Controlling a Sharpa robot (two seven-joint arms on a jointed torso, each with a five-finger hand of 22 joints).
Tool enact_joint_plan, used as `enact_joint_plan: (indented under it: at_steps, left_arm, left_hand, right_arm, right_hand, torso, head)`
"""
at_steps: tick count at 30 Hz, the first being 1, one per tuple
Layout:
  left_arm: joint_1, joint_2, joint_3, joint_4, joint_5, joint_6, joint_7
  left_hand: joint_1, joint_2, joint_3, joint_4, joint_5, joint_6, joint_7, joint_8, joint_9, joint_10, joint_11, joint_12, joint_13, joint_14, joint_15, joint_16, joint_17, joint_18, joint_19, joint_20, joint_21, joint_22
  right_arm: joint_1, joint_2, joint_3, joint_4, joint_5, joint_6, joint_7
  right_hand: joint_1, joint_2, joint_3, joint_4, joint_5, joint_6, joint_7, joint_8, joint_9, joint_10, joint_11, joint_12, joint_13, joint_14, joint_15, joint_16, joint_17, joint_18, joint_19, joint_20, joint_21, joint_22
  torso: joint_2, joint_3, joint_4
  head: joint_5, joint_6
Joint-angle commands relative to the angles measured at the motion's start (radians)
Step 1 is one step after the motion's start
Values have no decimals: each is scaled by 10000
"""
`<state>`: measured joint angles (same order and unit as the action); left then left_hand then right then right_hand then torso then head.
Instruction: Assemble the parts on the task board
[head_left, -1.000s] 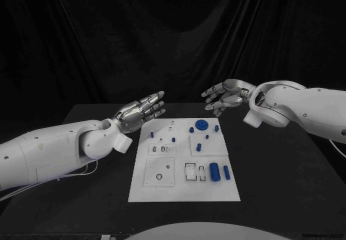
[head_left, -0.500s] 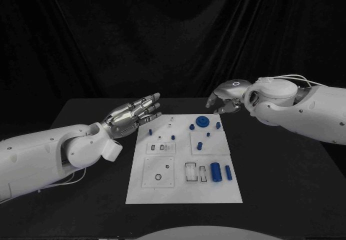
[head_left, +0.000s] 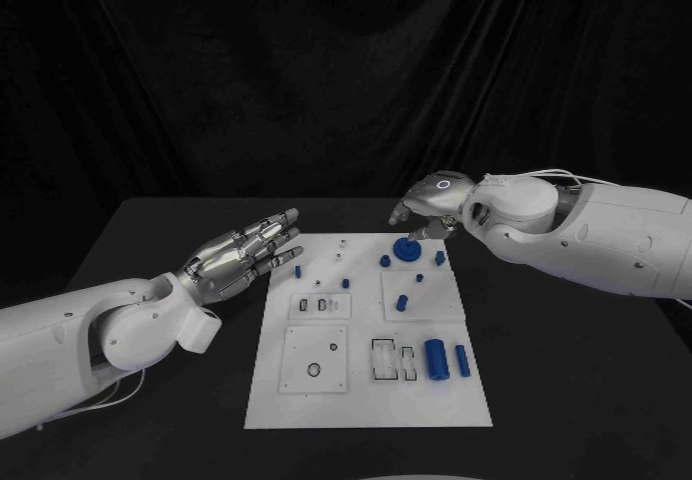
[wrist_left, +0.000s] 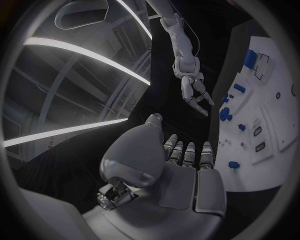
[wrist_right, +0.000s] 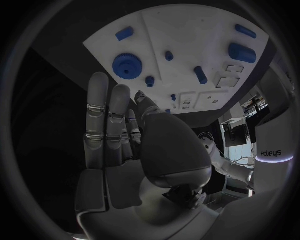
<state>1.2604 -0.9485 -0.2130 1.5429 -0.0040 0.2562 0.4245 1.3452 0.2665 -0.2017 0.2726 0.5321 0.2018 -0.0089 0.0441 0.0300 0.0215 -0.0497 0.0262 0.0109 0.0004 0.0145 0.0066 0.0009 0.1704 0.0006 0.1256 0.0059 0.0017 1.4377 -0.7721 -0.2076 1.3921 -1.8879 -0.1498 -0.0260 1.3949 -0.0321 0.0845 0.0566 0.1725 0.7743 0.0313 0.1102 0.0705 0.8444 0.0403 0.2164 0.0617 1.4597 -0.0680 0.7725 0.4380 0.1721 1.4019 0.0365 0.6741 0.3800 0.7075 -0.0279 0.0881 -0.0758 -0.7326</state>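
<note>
Head view: task board lay mid-table, long axis running away from the robot, blue gear at its far end. Left hand was empty, fingers spread, beside the board's left edge. Right hand hovered over the gear; grip unclear. Right wrist view: right hand was empty, fingers extended toward the gear.

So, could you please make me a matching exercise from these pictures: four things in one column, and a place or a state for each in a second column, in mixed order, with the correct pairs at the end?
Column one:
1. left hand
2. right hand
3. blue gear
4. large blue cylinder

Column two:
A. lies on the near part of the task board, beside a thinner blue pin
B. open, fingers stretched out, beside the board's left edge
C. hangs over the board's far end, holding nothing
D. lies flat near the board's far edge

Pairs: 1-B, 2-C, 3-D, 4-A
</note>
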Motion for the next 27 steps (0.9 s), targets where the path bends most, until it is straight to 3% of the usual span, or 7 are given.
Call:
enact_joint_plan:
  at_steps: [1,2,3,5,12,20,27]
  left_arm:
    - [30,46,8,-61,-35,271,-2]
    - [30,57,8,-77,-35,283,4]
    - [29,65,8,-87,-35,290,9]
    - [29,80,8,-104,-36,301,15]
    - [28,72,7,-94,-36,338,1]
    - [27,91,7,-102,-36,394,73]
    - [25,150,7,-153,-36,475,127]
  left_hand:
    - [84,69,76,7,80,22,26,18,4,-15,44,4,-9,-4,78,-66,-9,65,-6,42,-59,-17]
    - [84,69,76,7,80,22,26,18,4,-15,44,4,-9,-4,78,-66,-9,65,-6,42,-59,-17]
    - [90,77,86,1,97,25,28,20,5,-20,45,-1,-10,-4,83,-66,-9,64,-6,45,-59,-17]
    - [90,77,86,1,97,25,28,20,5,-20,45,-1,-10,-4,83,-66,-9,64,-6,45,-59,-17]
    - [98,89,103,-9,118,81,40,37,15,-16,54,9,-6,-4,102,-66,-9,64,-6,57,-59,-17]
    - [116,117,148,-30,157,174,61,72,29,-1,76,33,3,-4,153,-66,-9,58,-5,92,-58,-16]
    - [145,135,189,-61,216,174,65,77,29,-2,80,34,2,-4,177,-66,-9,54,-3,108,-57,-15]
  right_arm:
    - [-106,52,4,-88,-336,-486,238]
    - [-134,68,4,-115,-337,-516,282]
    - [-157,80,4,-135,-338,-538,315]
    - [-214,107,4,-183,-339,-576,399]
    - [-368,192,4,-295,-340,-585,669]
    - [-468,198,4,-380,-341,-423,898]
    - [-656,317,4,-622,-341,-697,1166]
  right_hand:
    - [-22,-140,83,13,-150,125,330,10,10,24,97,-150,12,23,52,155,48,81,-146,11,190,199]
    - [-27,-149,92,21,-177,138,355,11,9,29,99,-168,12,19,54,188,70,83,-165,13,216,228]
    - [-36,-164,124,42,-209,203,505,26,10,81,100,-205,16,9,58,286,135,87,-222,20,297,317]
    - [-41,-168,138,53,-220,231,534,31,10,122,103,-211,19,5,58,333,169,88,-245,22,333,355]
    - [-116,-253,173,141,-348,329,538,28,-1,447,100,-218,27,38,61,806,648,96,-374,35,543,587]
    - [-141,-311,196,192,-436,325,446,-4,-11,521,50,-280,23,51,39,1082,941,101,-461,31,660,724]
    - [-45,-276,357,208,-247,767,630,132,24,907,90,-325,28,46,49,1531,1383,60,-584,38,1102,1264]
  torso:
    - [119,-41,194]
    - [121,-44,199]
    - [122,-45,201]
    - [120,-52,212]
    - [98,-62,209]
    - [48,-80,309]
    - [33,-101,340]
  head:
    - [-137,59]
    - [-130,63]
    - [-123,64]
    - [-94,57]
    - [3,-68]
    - [-63,-231]
    - [-101,-280]
